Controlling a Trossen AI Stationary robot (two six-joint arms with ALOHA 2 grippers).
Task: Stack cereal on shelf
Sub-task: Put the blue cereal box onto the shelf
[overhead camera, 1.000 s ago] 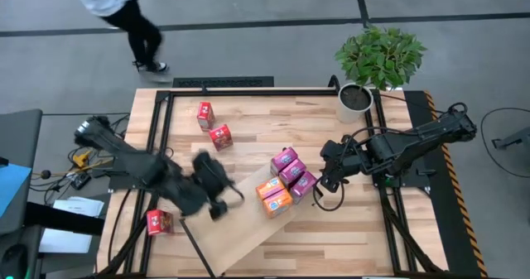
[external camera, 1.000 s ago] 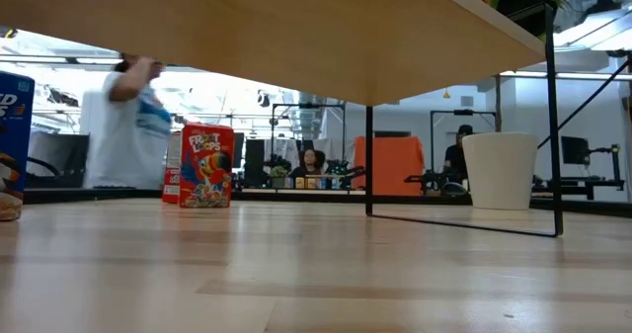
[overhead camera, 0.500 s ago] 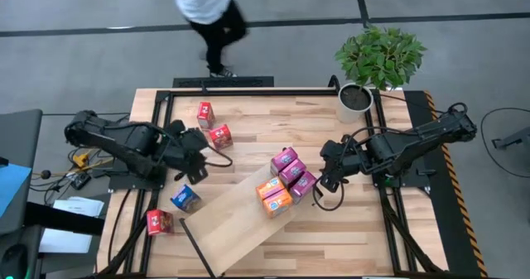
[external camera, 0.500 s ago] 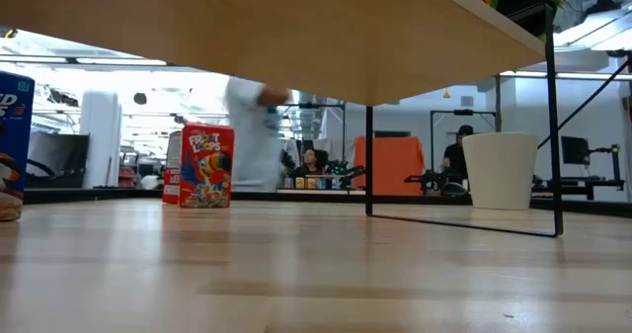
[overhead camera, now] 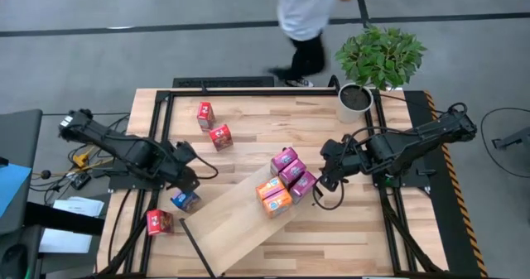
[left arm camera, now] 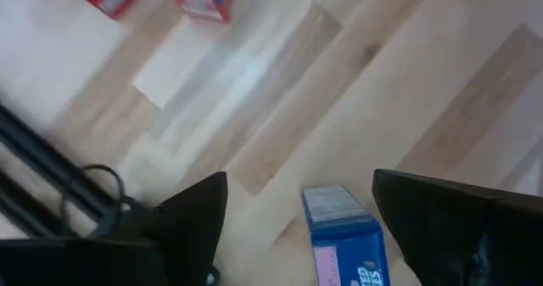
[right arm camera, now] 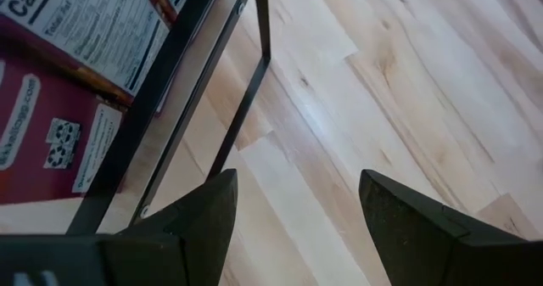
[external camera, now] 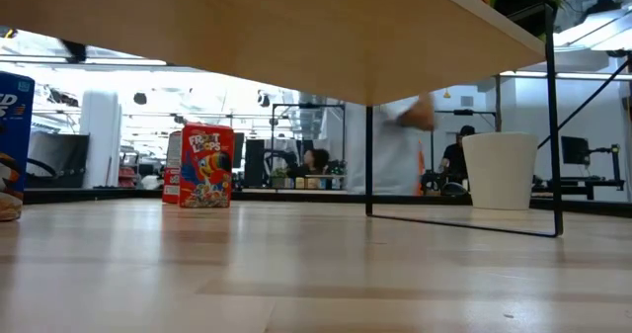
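Observation:
The shelf (overhead camera: 240, 221) lies slantwise on the table; its underside (external camera: 296, 37) fills the top of the low view. On its right end stand magenta cereal boxes (overhead camera: 292, 171) and orange ones (overhead camera: 274, 195). A blue box (overhead camera: 184, 199) stands on the table by the shelf's left end. My left gripper (left arm camera: 299, 177) hangs open just above this blue box (left arm camera: 341, 235), a finger on either side and apart from it. Red boxes stand at the near left (overhead camera: 159, 222) and far left (overhead camera: 213, 125). My right gripper (overhead camera: 327, 175) hovers open beside the shelf's right end (right arm camera: 212, 91).
A potted plant (overhead camera: 374, 64) in a white pot (external camera: 499, 170) stands at the table's far right corner. A person (overhead camera: 308, 14) walks past behind the far edge. Bare planks lie between the far red boxes and the pot.
My left arm has drawn back from over the shelf's left end toward the table's left edge and now hangs above the blue box. That box was hidden under the arm a second ago and now stands free on the table. The person has walked from left to right behind the table.

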